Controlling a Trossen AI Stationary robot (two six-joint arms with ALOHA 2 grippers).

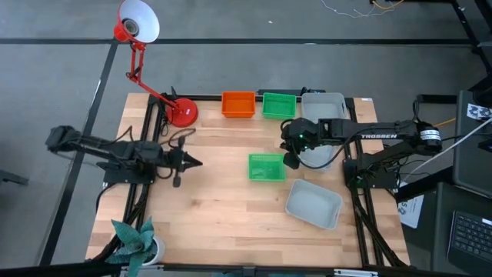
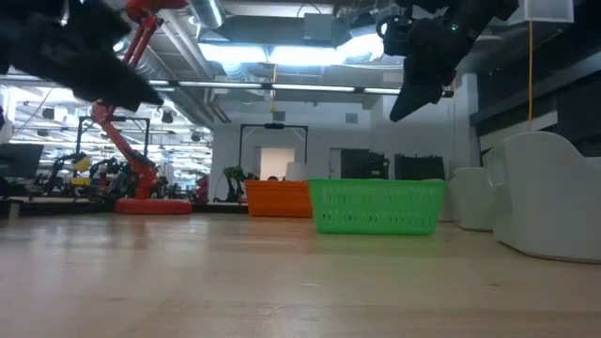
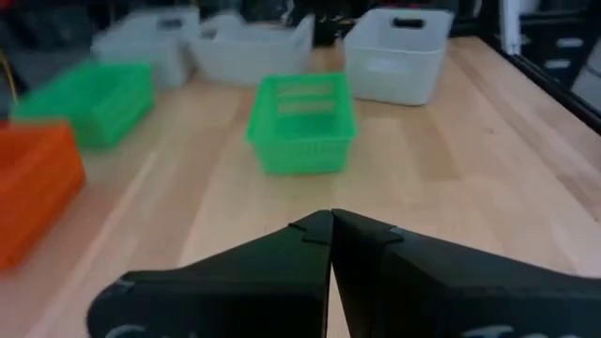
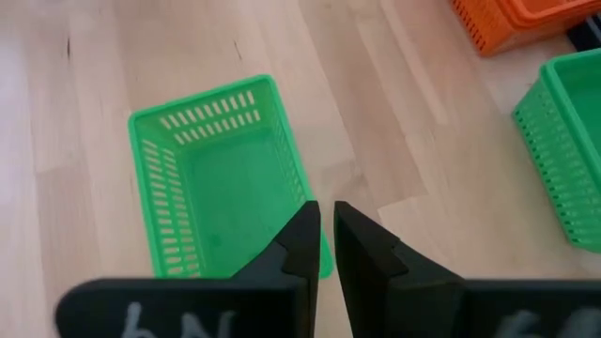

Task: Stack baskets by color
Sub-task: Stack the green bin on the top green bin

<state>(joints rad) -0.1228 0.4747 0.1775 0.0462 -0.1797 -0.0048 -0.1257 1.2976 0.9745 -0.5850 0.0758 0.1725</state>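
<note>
A green basket (image 1: 267, 166) (image 4: 221, 178) stands on its base mid-table, open side up. My right gripper (image 1: 290, 160) (image 4: 326, 221) hangs above its right end, well clear of it in the low view (image 2: 399, 113), fingers shut to a thin slit with nothing between them. My left gripper (image 1: 198, 162) (image 3: 331, 225) is shut and empty over bare wood at the left, pointing toward the green basket (image 3: 302, 122). Along the far edge stand an orange basket (image 1: 238, 104), another green basket (image 1: 278, 105) and a grey-white basket (image 1: 323, 106). A second grey-white basket (image 1: 314, 203) sits near right, and a third (image 1: 319, 154) lies under my right arm.
A red desk lamp stands with its round base (image 1: 183, 113) at the far left, its head reaching beyond the table. A small plant (image 1: 138, 242) sits at the near left corner. Bare wood lies between the two grippers and toward the near edge.
</note>
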